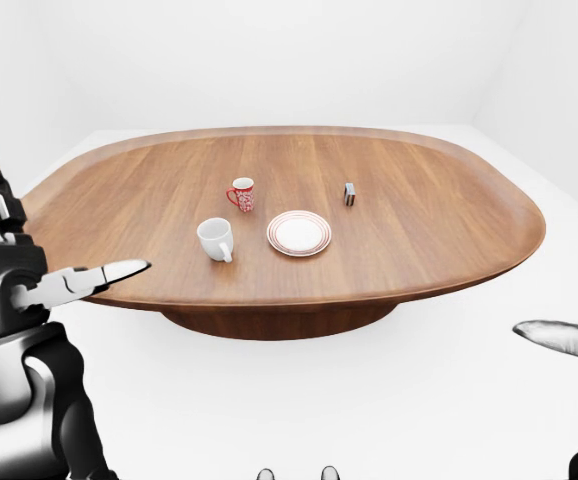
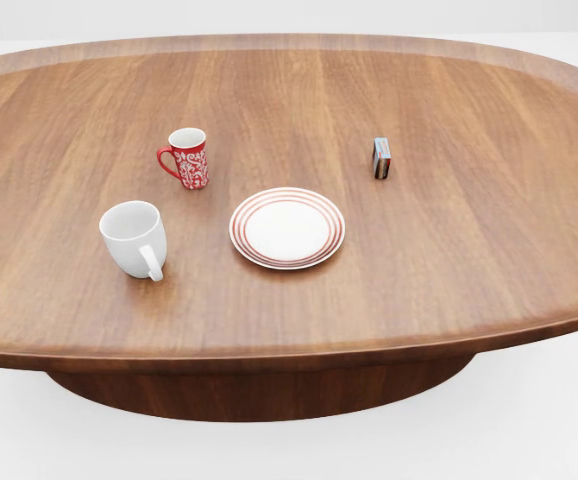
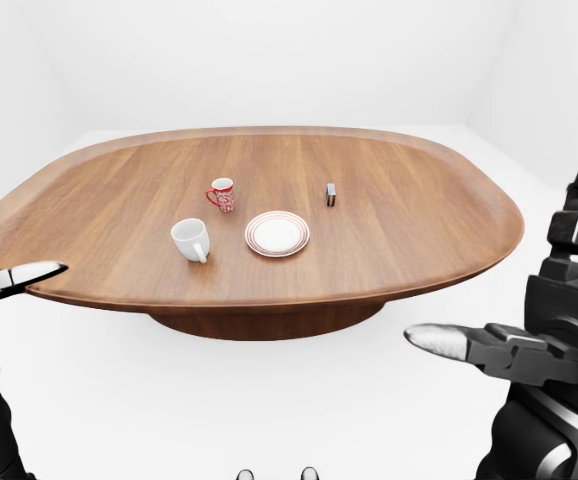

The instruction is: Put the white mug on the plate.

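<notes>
Table [image 2: 449, 270]: one white mug [image 2: 134, 238], one red mug [image 2: 188, 157], one plate [image 2: 287, 228], one small box [image 2: 381, 158]. Left hand [image 1: 9, 260], right hand [image 3: 559, 310] spread, empty.

Large oval wooden table [image 1: 439, 215] on dark pedestal; plain white walls, white floor [image 1: 299, 400].

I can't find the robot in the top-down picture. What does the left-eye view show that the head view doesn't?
Only the left-eye view shows both of the robot's hands: the left robot hand at the picture's left edge with fingers spread, and a fingertip of the right robot hand at the right edge, both off the table. It also shows the white floor and walls. The head view shows the things larger, so the plate's red rings are easier to make out. Both show the wooden table, the white mug, the plate to the mug's right, the red mug and a small box.
</notes>
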`<state>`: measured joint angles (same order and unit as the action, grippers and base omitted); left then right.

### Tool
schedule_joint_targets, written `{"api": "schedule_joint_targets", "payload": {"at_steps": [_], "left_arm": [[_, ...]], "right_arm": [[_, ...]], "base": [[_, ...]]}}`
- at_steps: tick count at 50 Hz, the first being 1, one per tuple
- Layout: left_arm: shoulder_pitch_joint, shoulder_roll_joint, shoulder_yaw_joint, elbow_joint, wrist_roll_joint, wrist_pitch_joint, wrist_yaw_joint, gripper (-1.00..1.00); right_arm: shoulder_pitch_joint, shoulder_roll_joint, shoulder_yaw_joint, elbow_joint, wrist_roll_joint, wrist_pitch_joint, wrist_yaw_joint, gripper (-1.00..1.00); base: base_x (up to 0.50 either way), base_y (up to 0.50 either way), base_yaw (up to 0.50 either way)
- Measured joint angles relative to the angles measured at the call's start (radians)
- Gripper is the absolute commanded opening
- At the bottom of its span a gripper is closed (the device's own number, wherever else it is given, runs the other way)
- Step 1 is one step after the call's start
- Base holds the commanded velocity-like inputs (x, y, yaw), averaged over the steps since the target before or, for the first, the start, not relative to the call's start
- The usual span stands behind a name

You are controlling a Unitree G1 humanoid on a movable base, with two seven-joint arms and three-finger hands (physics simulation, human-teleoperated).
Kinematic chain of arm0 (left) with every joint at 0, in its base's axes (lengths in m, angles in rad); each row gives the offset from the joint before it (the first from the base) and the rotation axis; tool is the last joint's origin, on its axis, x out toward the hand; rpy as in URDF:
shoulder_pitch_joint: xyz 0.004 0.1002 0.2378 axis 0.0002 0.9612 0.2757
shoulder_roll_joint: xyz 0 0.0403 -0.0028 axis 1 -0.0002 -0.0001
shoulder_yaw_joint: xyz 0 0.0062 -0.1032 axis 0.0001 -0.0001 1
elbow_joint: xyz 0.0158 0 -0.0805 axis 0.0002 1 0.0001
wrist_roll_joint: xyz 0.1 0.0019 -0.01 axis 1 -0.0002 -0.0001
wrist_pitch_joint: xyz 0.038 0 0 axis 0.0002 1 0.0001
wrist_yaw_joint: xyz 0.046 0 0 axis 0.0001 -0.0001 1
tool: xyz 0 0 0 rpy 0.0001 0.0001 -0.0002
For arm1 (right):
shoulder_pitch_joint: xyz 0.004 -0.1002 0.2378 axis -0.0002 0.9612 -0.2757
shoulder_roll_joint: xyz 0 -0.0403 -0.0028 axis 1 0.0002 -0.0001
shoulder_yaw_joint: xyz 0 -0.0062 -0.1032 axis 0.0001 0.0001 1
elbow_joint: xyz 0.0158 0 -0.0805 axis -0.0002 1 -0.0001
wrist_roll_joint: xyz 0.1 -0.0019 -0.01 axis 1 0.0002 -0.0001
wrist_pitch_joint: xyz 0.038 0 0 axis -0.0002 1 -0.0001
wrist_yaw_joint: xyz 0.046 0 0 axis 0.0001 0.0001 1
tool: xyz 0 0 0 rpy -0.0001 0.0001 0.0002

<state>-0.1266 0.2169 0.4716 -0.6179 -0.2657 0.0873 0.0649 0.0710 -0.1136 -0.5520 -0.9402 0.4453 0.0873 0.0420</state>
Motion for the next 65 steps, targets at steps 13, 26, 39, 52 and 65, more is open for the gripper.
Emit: {"api": "schedule_joint_targets", "payload": {"at_steps": [13,26,39,52,65], "left_arm": [[-0.022,0.043,0.08,-0.116,-0.075,0.0,0.037,1.0],[-0.03,0.054,0.098,-0.146,-0.098,0.0,0.049,1.0],[-0.029,0.054,0.098,-0.152,-0.101,0.0,0.051,1.0],[-0.029,0.052,0.095,-0.151,-0.1,0.0,0.05,1.0],[-0.027,0.05,0.094,-0.151,-0.098,0.0,0.049,1.0]], "right_arm": [[0.013,-0.014,-0.101,-0.107,0.1,0.0,-0.008,1.0],[0.025,-0.009,-0.122,-0.107,0.119,0.0,0.003,1.0],[0.035,0.003,-0.118,-0.107,0.114,0.0,0.02,1.0],[0.042,0.015,-0.111,-0.107,0.096,0.0,0.033,1.0],[0.047,0.025,-0.098,-0.107,0.061,0.0,0.055,1.0]], "base": [[0.12,0.0,0.0],[0.47,0.0,0.0],[0.47,0.0,0.0],[0.14,0.0,0.0],[0.11,0.48,0.0]]}}
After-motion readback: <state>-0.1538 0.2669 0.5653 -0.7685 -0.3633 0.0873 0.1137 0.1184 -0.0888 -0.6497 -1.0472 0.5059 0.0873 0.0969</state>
